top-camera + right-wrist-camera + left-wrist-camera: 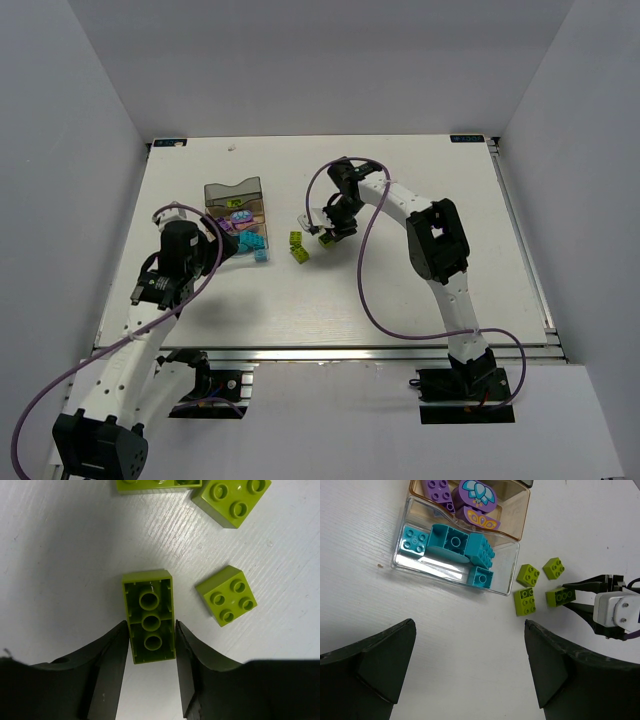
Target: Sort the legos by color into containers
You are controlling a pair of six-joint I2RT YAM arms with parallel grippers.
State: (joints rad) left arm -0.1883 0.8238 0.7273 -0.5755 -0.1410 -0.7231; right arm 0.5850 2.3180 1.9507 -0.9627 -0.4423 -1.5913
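On the white table [400, 300], the right gripper [151, 625] clamps one lime-green brick [148, 597], while the left gripper [469, 625] hangs spread wide and empty.

The containers [238, 212] sit left of centre, just ahead of the left gripper. Their clear tray [502, 562] holds the teal bricks [455, 542], and the amber tray [515, 510] joined behind it holds purple pieces [440, 490]. To the right of the trays and apart from them, the right gripper's fingers [107, 670] press the long sides of the gripped brick, whose hollow underside faces the wrist camera. Three loose lime-green bricks [528, 574] lie just beside it, not touching it.
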